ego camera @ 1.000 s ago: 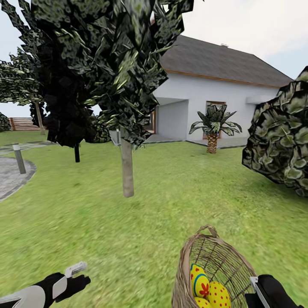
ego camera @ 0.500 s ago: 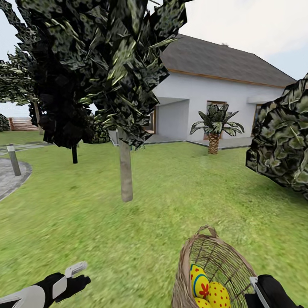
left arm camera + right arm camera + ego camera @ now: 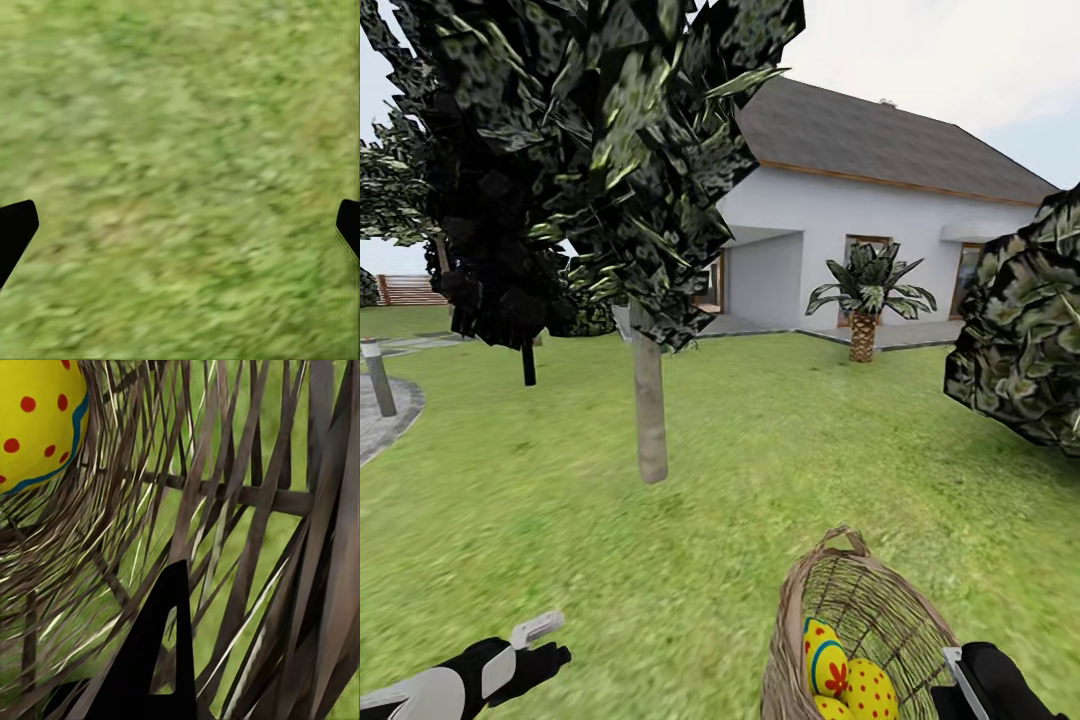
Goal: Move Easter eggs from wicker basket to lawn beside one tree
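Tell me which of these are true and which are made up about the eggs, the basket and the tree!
1. The Easter eggs lie inside the wicker basket. True.
2. The eggs are plain blue. False: they are yellow with red and blue patterns.
3. The tree with the pale trunk stands on the lawn. True.
4. The left gripper holds an egg. False: it hangs open over grass.

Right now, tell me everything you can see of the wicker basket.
The wicker basket is a brown woven tub with a small loop handle at its far rim, at the lower right of the head view. It tilts toward the camera, showing the Easter eggs inside. The right gripper has a finger against its open weave, grass showing through the gaps.
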{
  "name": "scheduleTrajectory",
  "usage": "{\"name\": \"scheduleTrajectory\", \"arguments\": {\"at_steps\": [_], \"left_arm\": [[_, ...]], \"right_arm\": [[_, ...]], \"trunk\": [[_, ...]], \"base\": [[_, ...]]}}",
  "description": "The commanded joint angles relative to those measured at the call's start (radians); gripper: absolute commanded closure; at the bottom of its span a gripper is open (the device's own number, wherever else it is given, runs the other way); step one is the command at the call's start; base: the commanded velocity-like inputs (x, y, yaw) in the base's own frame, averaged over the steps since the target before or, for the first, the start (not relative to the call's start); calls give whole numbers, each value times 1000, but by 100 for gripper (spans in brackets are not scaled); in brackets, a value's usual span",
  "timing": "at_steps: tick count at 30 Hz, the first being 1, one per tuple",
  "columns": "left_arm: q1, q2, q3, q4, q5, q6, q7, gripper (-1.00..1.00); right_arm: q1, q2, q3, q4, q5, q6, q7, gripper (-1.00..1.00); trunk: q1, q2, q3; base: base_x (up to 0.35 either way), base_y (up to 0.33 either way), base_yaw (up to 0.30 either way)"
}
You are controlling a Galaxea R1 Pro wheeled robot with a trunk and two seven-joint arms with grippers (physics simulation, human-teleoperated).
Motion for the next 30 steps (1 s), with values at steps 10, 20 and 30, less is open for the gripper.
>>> {"name": "scheduleTrajectory", "arguments": {"at_steps": [10, 20, 30], "left_arm": [[-1, 2, 9, 1, 2, 2, -2, -100], [-1, 104, 12, -27, 2, 7, -68, -100], [-1, 106, 12, -27, 2, 8, -76, -100]], "right_arm": [[-1, -2, -5, -2, 1, 4, 6, 100], [-1, -3, -5, -2, 1, 4, 6, 100], [-1, 0, -2, 0, 1, 3, 6, 100]], "trunk": [[0, -1, -1], [0, -1, -1], [0, -1, -1]], "base": [[326, 0, 63], [326, 0, 1], [326, 0, 0]]}}
